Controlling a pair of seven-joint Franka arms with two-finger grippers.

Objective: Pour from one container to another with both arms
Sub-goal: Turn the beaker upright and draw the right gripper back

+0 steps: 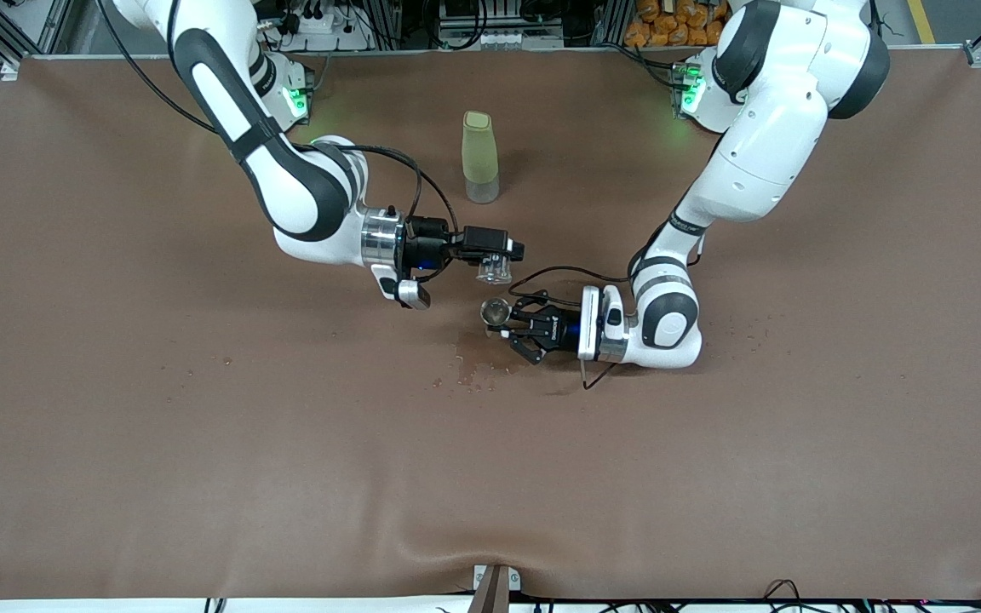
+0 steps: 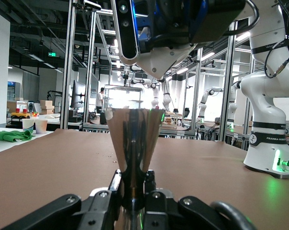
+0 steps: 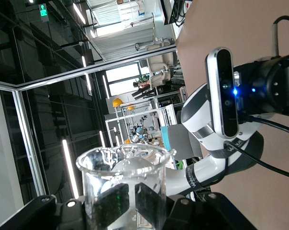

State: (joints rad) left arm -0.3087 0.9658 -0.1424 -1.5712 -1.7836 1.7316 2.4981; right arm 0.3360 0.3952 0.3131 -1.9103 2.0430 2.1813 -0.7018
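Front view: right gripper (image 1: 503,255) clamps glass cup (image 1: 494,271) tipped sideways; left gripper (image 1: 509,323) clamps upright jigger (image 1: 496,312).

2 white arms (image 1: 763,153), black joint bands, black cables, green lights

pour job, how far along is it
Done: the right gripper is shut on the cup and the left gripper on the jigger, both lifted. In hand: the cup lies tipped well above the jigger's rim. Left: whether liquid has passed can't be told; both still need setting down.
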